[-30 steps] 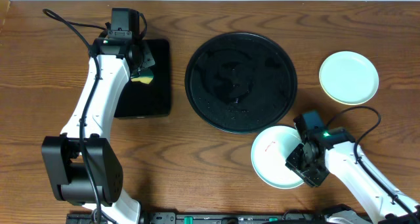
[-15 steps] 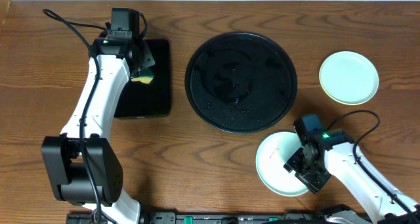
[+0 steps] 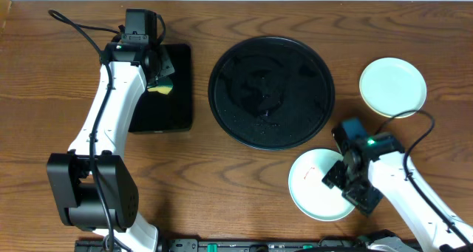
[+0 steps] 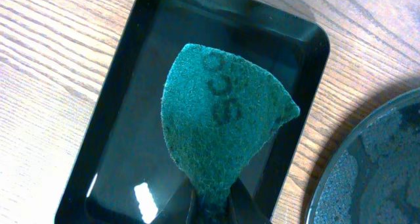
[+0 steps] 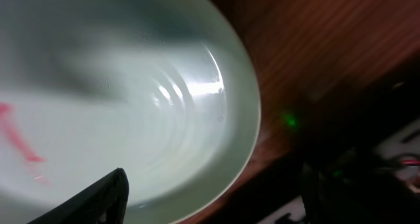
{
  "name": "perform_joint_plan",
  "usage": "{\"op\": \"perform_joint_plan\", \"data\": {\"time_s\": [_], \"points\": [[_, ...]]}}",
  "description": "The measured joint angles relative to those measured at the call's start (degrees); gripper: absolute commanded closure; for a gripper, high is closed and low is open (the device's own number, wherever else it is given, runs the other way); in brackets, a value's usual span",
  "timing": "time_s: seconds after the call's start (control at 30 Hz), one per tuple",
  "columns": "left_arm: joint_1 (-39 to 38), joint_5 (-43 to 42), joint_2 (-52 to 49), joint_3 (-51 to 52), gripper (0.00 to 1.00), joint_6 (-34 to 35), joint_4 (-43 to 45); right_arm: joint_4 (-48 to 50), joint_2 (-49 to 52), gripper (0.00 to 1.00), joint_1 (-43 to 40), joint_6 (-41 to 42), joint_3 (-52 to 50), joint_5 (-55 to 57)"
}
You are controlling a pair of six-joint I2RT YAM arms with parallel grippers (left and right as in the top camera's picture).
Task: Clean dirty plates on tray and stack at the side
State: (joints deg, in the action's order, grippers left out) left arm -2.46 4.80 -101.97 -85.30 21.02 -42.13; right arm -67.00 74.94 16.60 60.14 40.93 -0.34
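since the earlier frame the right gripper [image 3: 347, 187] has spread its jaws over the smeared plate [image 3: 312, 187], which slid from the round tray [image 3: 244, 67] toward the front edge of the wooden bench [image 3: 222, 178]. rectangular tray [image 3: 159, 115] back-left; second plate [image 3: 392, 87] near the right edge; left gripper [image 4: 216, 201] clamped on the green sponge [image 4: 223, 112].

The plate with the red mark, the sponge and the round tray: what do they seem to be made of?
The plate looks like glazed ceramic or hard plastic, pale and glossy: sharp highlights on its wall. The sponge is a green scouring pad, matte: rough fibres. The round tray seems black plastic, semi-gloss: soft sheen.
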Motion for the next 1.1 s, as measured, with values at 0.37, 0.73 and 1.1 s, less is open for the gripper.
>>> {"op": "perform_joint_plan", "data": {"time_s": [0.37,0.73,1.1], "points": [[0.0,0.0,0.0,0.0,0.92,0.0,0.2,8.7,0.0,0.2,1.0,1.7,-9.3,-6.6],[0.0,0.0,0.0,0.0,0.92,0.0,0.2,13.1,-0.1,0.43,1.0,3.0,-11.0,-8.7],[0.0,-0.1,0.0,0.0,0.92,0.0,0.1,17.0,-0.8,0.99,1.0,2.2,-10.9,-9.1]]}}
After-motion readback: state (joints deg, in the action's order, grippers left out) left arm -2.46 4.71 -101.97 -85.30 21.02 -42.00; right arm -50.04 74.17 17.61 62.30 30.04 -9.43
